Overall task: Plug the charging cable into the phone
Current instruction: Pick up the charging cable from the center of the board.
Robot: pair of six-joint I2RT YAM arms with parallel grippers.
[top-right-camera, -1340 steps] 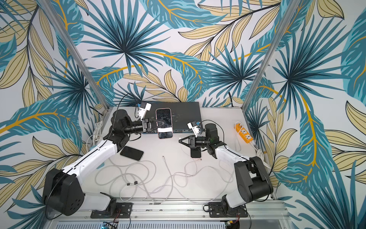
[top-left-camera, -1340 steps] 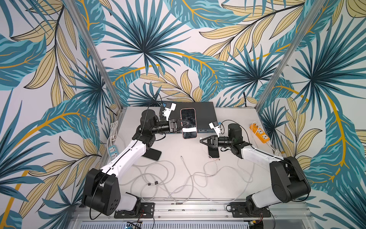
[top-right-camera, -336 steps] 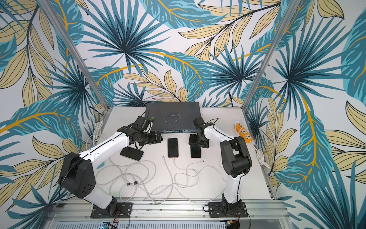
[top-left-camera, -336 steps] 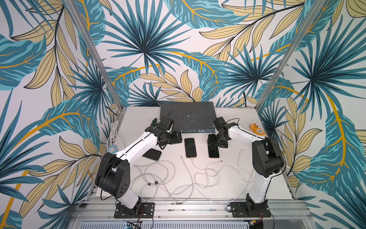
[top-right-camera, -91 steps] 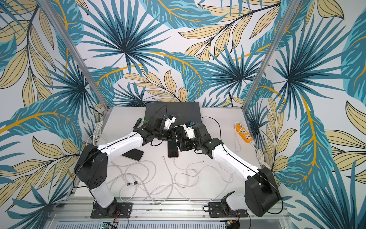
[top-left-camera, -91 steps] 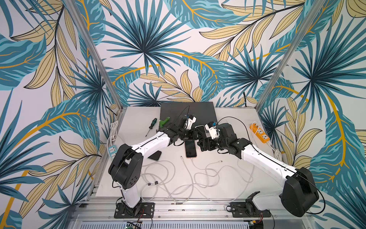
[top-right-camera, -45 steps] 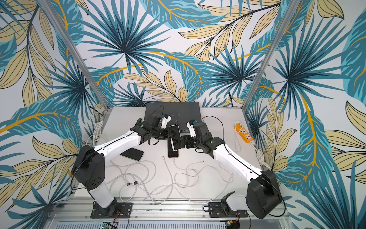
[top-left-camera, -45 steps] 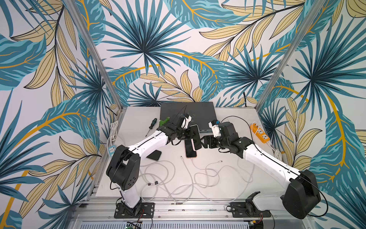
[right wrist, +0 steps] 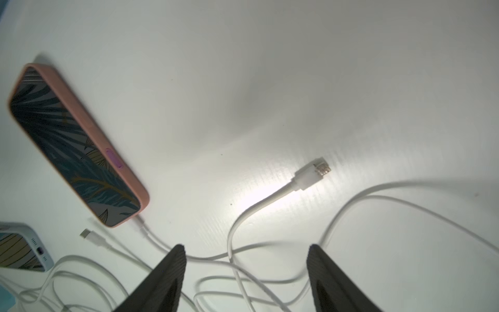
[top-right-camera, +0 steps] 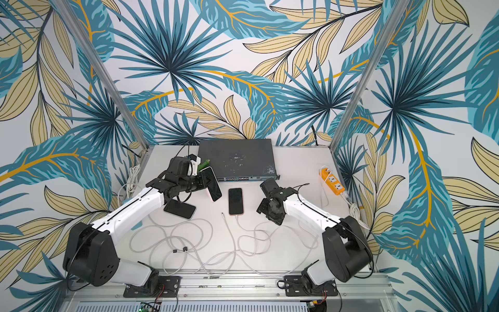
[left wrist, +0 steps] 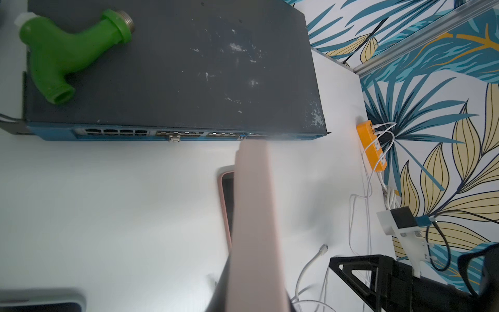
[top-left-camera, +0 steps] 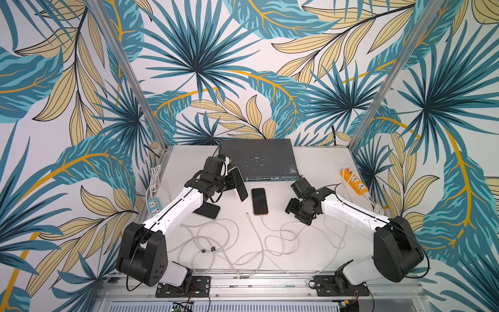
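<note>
Both arms have drawn apart since half a second ago. The left tool (top-left-camera: 232,183) has carried its phone away from the middle, toward the left end of the network switch (top-left-camera: 258,159). The right tool (top-left-camera: 290,209) has backed off toward the switch's right end.

Left tool: clamped narrow on the raised phone (top-left-camera: 240,185). This pink-cased phone is held on edge, tilted and clear of the tabletop (top-left-camera: 318,167), just in front of the switch's front left corner.

Right tool: fingers (right wrist: 172,270) stand wide apart with nothing between them, out in front of the switch's right end.

Flat phone (top-left-camera: 259,201): lies screen up on the tabletop, near the middle of the switch's front face. The charging cable (right wrist: 151,237) meets its end farthest from the switch; full seating cannot be confirmed.

Two loose connectors (right wrist: 313,173) (right wrist: 89,235) lie unplugged on the switch-far side of that phone.

A dark phone (top-left-camera: 207,210) lies flat beneath the left arm, farther from the switch.

A green pipe fitting (left wrist: 62,54) rests on the switch's top, at its left end.
</note>
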